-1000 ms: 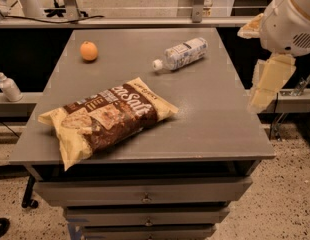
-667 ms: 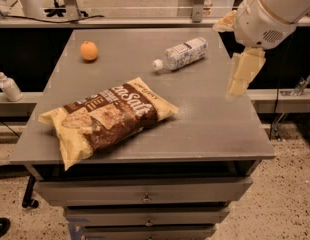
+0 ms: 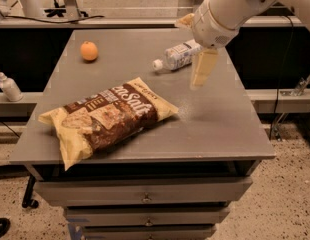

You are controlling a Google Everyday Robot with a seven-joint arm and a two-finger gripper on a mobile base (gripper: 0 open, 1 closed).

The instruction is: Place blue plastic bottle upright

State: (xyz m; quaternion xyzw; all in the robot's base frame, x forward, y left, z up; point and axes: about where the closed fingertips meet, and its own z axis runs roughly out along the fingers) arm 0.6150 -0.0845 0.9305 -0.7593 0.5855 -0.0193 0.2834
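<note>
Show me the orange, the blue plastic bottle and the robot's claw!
orange (image 3: 89, 50): camera view, middle of the fruit.
blue plastic bottle (image 3: 179, 55): camera view, on its label.
claw (image 3: 199, 78): camera view, lower end, hanging by the bottle's base.

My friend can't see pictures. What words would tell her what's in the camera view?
The robot's gripper hangs above the grey table, close beside the blue plastic bottle, which is lying on its side. A snack bag lies in front, and an orange sits at the back left.
</note>
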